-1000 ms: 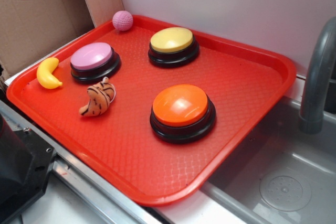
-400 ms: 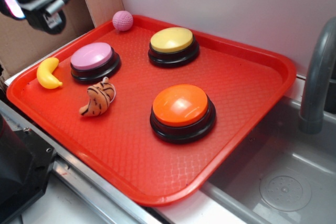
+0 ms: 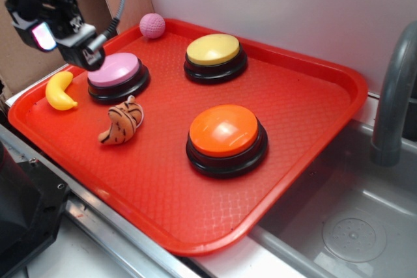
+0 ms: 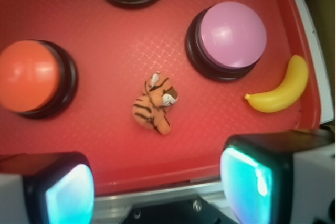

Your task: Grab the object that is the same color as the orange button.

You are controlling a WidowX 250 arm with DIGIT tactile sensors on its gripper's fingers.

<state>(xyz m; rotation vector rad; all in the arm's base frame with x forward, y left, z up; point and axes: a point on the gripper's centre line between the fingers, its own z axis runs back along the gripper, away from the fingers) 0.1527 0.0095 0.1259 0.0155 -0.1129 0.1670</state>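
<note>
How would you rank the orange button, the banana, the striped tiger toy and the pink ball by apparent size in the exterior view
1. orange button, largest.
2. tiger toy and banana look about alike; I won't separate them.
3. pink ball, smallest, though it sits farthest from the camera.

Glossy plastic orange button (image 3: 224,130), soft plush tiger toy (image 3: 121,122); textured plastic red tray (image 3: 313,105), smooth plastic banana (image 3: 60,90)

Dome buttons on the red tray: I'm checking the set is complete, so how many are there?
3. The orange dome button sits nearest the sink, the yellow dome button toward the back wall, the pink dome button beside the gripper. None looks hidden.
</note>
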